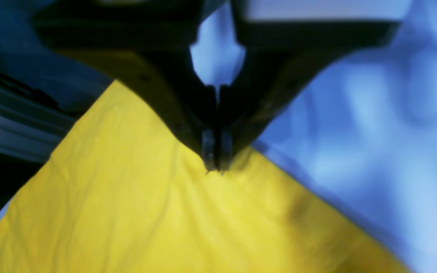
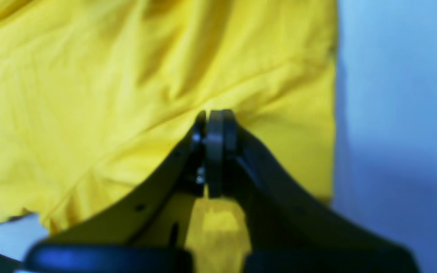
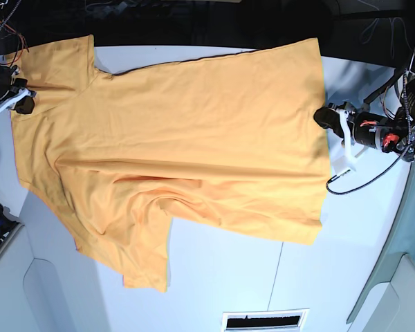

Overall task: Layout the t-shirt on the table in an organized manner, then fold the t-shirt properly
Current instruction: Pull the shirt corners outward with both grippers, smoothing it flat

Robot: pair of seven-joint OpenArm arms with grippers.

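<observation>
Clamped on opposite edges, left gripper [image 1: 215, 167] and right gripper [image 2: 214, 117] each pinch the t-shirt [image 3: 187, 138], its long axis stretched between them across the table [image 3: 228, 283].

Black hands [image 1: 216, 168], white brackets, dark cables.

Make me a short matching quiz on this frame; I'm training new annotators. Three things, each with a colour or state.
Things:
1. t-shirt
2. table
3. left gripper

Descriptions:
a. white and flat
b. shut on cloth at the shirt's edge
c. orange-yellow, spread out but creased

Pairs: 1-c, 2-a, 3-b
</observation>
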